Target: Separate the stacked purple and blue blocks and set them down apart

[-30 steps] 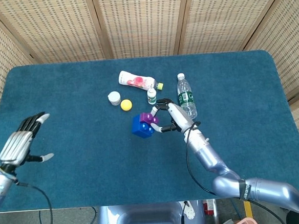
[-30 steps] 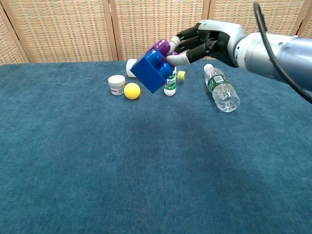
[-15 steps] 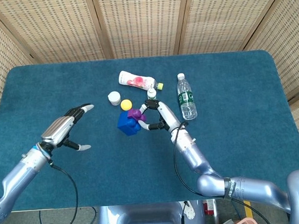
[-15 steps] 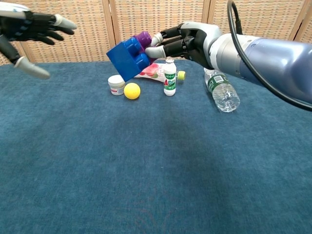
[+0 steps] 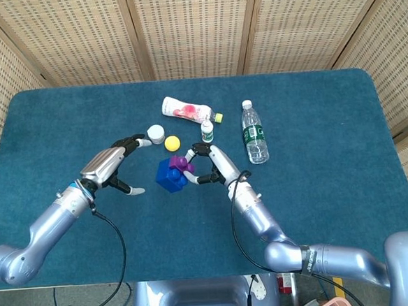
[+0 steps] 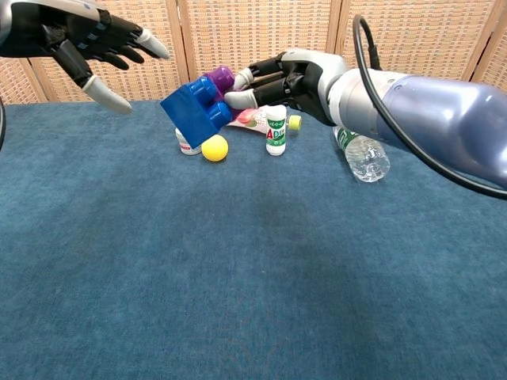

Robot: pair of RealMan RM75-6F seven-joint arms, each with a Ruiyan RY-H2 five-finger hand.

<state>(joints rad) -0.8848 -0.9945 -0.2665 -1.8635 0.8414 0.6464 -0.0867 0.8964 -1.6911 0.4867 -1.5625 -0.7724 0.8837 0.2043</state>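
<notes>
My right hand (image 5: 208,164) (image 6: 283,80) grips the purple block (image 5: 182,163) (image 6: 219,80) and holds the stack above the table. The blue block (image 5: 168,176) (image 6: 195,112) is still joined to it, hanging tilted down to the left. My left hand (image 5: 114,165) (image 6: 83,38) is open with its fingers spread, a short way left of the blue block and not touching it.
On the blue table (image 5: 315,145) behind the stack lie a yellow ball (image 5: 172,142) (image 6: 214,147), a white jar (image 5: 156,134), a small white bottle (image 5: 207,130) (image 6: 275,130), a pink-labelled bottle (image 5: 187,111) and a clear water bottle (image 5: 254,132) (image 6: 360,153).
My right hand has carried the stack left. My left hand has swung in from the far left to just beside the blue block.
</notes>
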